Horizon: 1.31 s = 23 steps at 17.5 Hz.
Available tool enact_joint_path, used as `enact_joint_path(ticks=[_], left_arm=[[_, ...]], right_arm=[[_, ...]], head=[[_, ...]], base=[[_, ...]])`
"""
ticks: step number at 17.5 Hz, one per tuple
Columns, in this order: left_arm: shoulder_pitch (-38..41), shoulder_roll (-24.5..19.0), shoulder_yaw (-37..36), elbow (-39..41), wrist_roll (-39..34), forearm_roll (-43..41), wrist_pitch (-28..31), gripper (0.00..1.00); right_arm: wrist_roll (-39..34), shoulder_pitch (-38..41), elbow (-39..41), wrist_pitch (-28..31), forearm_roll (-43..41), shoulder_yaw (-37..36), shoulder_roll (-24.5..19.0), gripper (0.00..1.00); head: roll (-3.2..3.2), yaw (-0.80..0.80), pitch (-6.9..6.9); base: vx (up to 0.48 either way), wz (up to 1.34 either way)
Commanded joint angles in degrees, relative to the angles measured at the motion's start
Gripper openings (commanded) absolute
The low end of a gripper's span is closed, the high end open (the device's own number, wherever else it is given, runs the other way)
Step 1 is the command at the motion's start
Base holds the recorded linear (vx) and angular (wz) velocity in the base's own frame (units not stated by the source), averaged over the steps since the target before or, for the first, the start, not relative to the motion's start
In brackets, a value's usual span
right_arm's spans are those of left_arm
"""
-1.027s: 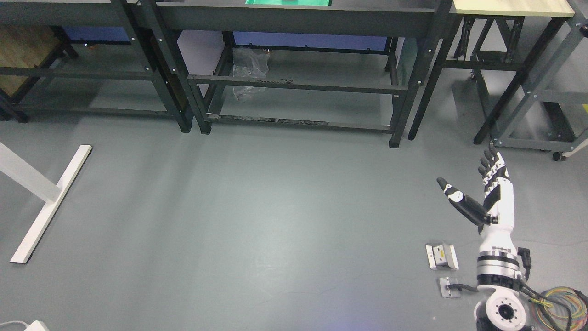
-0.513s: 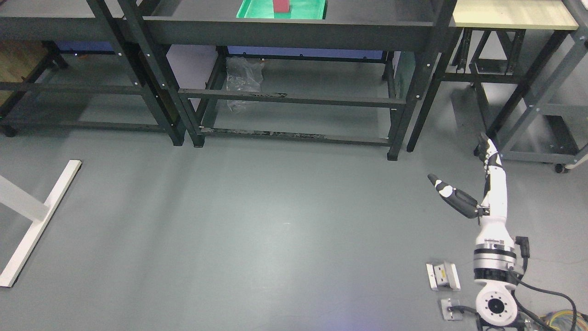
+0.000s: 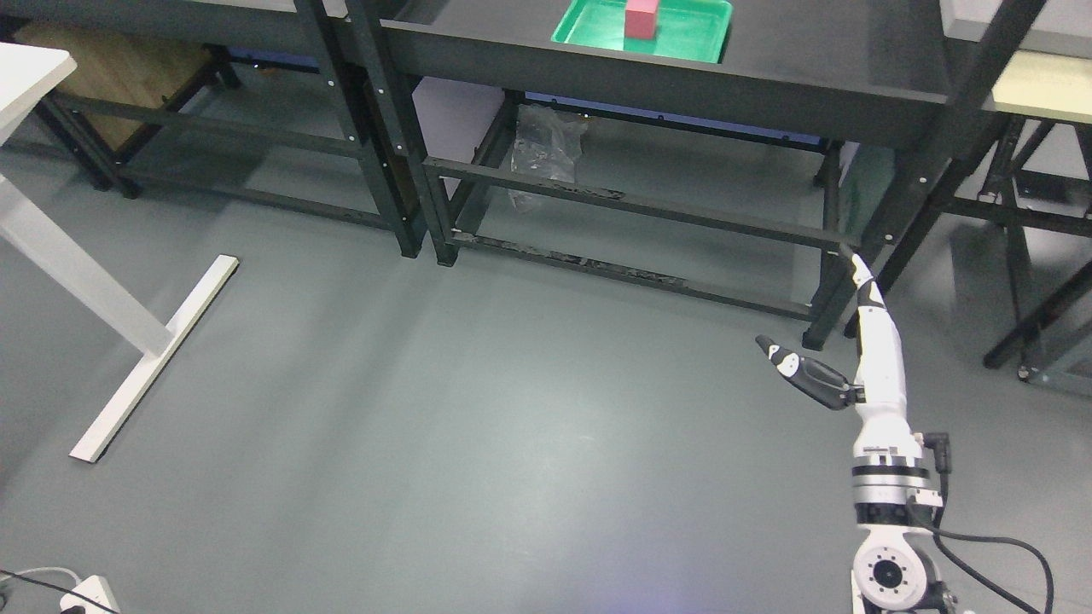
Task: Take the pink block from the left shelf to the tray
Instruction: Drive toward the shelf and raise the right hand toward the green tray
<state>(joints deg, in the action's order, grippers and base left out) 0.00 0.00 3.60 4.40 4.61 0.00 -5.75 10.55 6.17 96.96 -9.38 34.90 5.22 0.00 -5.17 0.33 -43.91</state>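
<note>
You've got one pink block (image 3: pixel 641 18), one green tray (image 3: pixel 641 26), one robot hand in view. The block sits inside the tray, left of the tray's centre, at the top of the frame just right of middle. The tray rests on the dark shelf top (image 3: pixel 819 43) of the centre rack.

The right hand (image 3: pixel 840 341) is at lower right, its arm coming up from the bottom edge. Fingers are straight and stacked edge-on, pointing toward the upper frame, with the thumb (image 3: pixel 802 371) splayed out to the left. It holds nothing and touches nothing. No left arm in frame.

The block is well apart from the hand: far up-frame and to the left of it, on the shelf surface, while the hand hangs over bare floor (image 3: pixel 512 409) beside the rack's right front leg (image 3: pixel 832 290).

Other counts:
- one crumpled clear plastic bag (image 3: pixel 542 153) on the floor under the centre rack
- one white T-shaped table foot (image 3: pixel 153 358) at left
- one white power strip (image 3: pixel 85 594) at the bottom left corner
- one wooden panel (image 3: pixel 111 64) at upper left behind the left rack
</note>
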Motion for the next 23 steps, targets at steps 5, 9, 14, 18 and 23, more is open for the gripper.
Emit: enact_joint_path(ticks=[5, 9, 14, 18, 23], left_arm=[[0.5, -1.0, 0.0, 0.0, 0.0, -0.1, 0.0, 1.0], [0.5, -1.0, 0.0, 0.0, 0.0, -0.1, 0.0, 1.0], [0.5, -1.0, 0.0, 0.0, 0.0, -0.1, 0.0, 1.0], [0.5, -1.0, 0.0, 0.0, 0.0, -0.1, 0.0, 1.0], [0.5, -1.0, 0.0, 0.0, 0.0, -0.1, 0.0, 1.0]], right_arm=[[1.6, 0.8, 0.3, 3.4, 35.9, 5.2, 1.0, 0.99], [2.1, 0.7, 0.2, 3.8, 35.9, 5.4, 1.0, 0.99], [2.1, 0.5, 0.2, 3.9, 33.9, 5.2, 1.0, 0.99], [2.1, 0.6, 0.1, 3.9, 32.6, 5.2, 1.0, 0.99], [2.2, 0.2, 0.2, 3.9, 29.9, 4.8, 1.0, 0.99]], head=[[0.0, 0.0, 0.0], [0.0, 0.0, 0.0], [0.0, 0.0, 0.0], [0.0, 0.0, 0.0], [0.0, 0.0, 0.0]], base=[[0.198, 0.26], [0.25, 0.07], [0.306, -0.06], [0.331, -0.02], [0.348, 0.02]])
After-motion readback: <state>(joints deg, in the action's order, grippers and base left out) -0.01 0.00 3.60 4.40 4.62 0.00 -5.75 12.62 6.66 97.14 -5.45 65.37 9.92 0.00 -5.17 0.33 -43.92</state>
